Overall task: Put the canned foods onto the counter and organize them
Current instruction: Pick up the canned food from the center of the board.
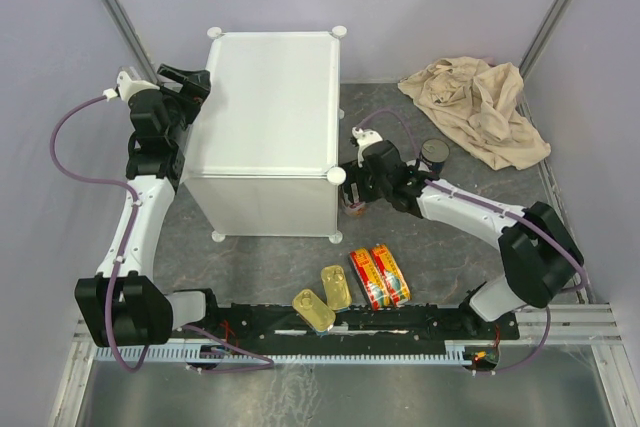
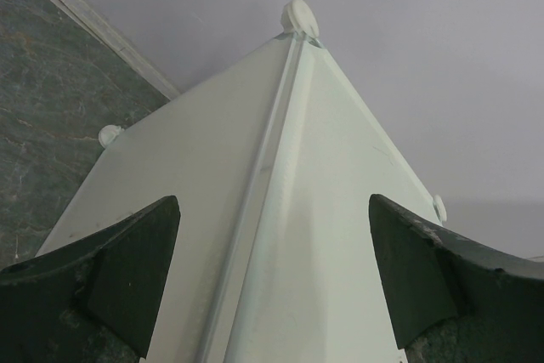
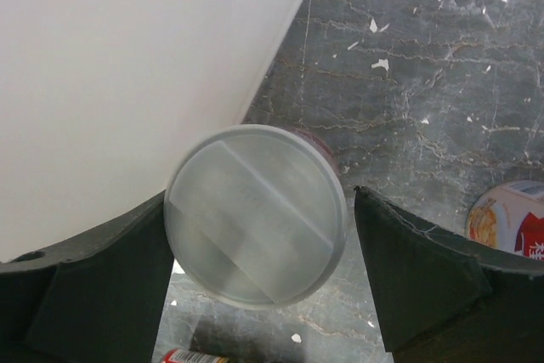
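- I can read no word, brand or number anywhere.
- Just outside the right finger of my right tool (image 3: 259, 206), a white-and-red can (image 3: 508, 217) carries a red label with white marks. The frame edge cuts them off, so they are unreadable.
- On the near side of that tool, a red-yellow flat tin (image 1: 366, 279) and a second red-yellow flat tin (image 1: 391, 273) lie on the surface. Their coloured print is too small to make out.
- Off to the tool's right, the dark can (image 1: 434, 157) has an illegible label.

Flat tins (image 1: 337, 287) lie before the counter (image 1: 265, 117) (cloth (image 1: 480, 107) right).
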`<state>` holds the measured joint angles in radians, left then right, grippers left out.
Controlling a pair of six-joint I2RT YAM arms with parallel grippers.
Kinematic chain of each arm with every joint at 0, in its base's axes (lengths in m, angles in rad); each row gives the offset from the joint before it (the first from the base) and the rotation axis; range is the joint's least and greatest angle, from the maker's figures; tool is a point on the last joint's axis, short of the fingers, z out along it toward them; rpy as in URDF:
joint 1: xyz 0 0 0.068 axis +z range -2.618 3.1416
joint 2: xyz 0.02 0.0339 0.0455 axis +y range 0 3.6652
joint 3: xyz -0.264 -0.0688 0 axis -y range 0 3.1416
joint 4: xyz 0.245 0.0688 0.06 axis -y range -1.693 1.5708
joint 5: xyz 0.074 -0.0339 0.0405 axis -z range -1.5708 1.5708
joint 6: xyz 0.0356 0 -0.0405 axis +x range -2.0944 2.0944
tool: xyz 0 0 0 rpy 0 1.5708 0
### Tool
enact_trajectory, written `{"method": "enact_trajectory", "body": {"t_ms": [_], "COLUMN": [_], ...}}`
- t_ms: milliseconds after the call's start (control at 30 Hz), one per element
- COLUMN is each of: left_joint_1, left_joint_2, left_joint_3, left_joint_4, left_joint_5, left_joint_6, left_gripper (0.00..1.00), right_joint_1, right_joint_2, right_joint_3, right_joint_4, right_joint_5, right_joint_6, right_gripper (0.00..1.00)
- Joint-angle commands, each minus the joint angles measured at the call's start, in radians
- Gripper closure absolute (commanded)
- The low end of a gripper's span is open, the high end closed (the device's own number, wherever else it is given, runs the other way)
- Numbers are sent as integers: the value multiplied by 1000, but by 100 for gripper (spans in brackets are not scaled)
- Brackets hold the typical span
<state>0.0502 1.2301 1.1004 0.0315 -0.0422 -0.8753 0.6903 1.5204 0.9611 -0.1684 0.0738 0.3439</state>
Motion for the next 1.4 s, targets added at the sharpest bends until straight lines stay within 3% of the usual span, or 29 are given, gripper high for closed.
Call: {"method": "enact_trajectory", "body": {"t_ms": [0,233,367,1033,1367], "left_joint_1": [2,2,2,-5,-57], "left_joint_2": [-14,-30,-41,-106,-127], "left_joint_3": [11,12,21,95,135], "left_joint_4": [40,2,-24,-89,-101], "left_joint_5": [27,3,-28,-149,-208], "left_joint_6": [-36,-16,-1,97,146], "left_gripper": [2,1,0,0,0], "right_joint_1": [7,7,7,3,-7], "right_joint_2": [18,8,-26,-243,-384], "right_joint_3": [-6,-29,-37,19,233], "right_joint_4": [79,101,96,-37,-225], "right_joint_5": [33,51,74,172,277], "right_joint_6": [-17,-7,-2,-26,-105], "right_gripper": [17,56,64,72,72]}}
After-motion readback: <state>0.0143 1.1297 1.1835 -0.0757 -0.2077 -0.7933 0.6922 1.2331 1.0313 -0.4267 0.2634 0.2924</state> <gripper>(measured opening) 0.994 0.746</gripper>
